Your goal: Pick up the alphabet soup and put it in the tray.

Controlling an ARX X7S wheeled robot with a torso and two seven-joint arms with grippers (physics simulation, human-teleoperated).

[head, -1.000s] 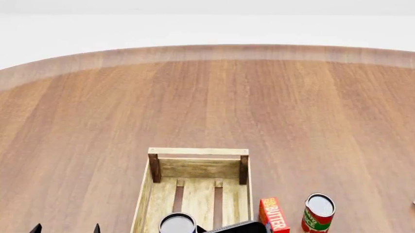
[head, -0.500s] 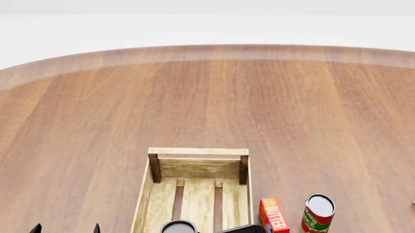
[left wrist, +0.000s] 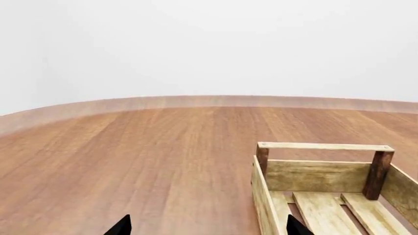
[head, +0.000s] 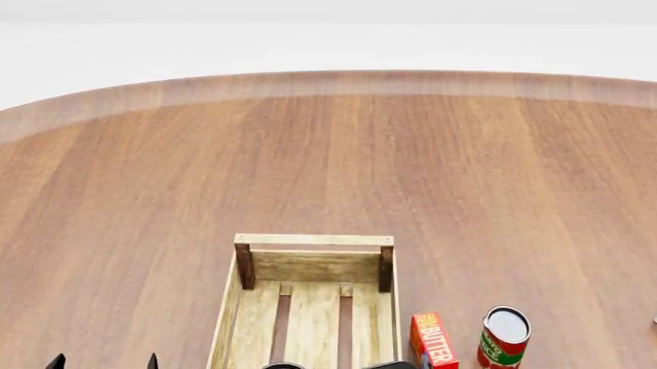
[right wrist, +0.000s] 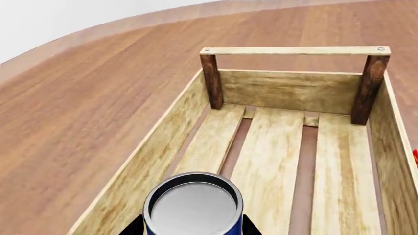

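Observation:
The alphabet soup point(right wrist: 193, 205), a blue-sided can with a pale grey-white top, stands upright between the black fingers point(right wrist: 134, 227) of my right gripper point(right wrist: 193, 228), which is shut on it. The can is inside the tray point(right wrist: 294, 50), over the slats near its left wall. In the head view the tray point(head: 313, 240) lies at the bottom centre, and the can and right gripper are almost cut off by the lower edge. My left gripper point(left wrist: 207, 227) is open and empty, left of the tray point(left wrist: 324, 146). It also shows in the head view point(head: 104, 363).
A red butter box point(head: 433, 340) and a red-and-green can point(head: 503, 336) stand right of the tray. The round wooden table point(head: 328, 154) stretches far ahead to its curved rim.
The can and my right gripper have slid toward the lower edge of the head view, now almost out of it. The left gripper has not moved.

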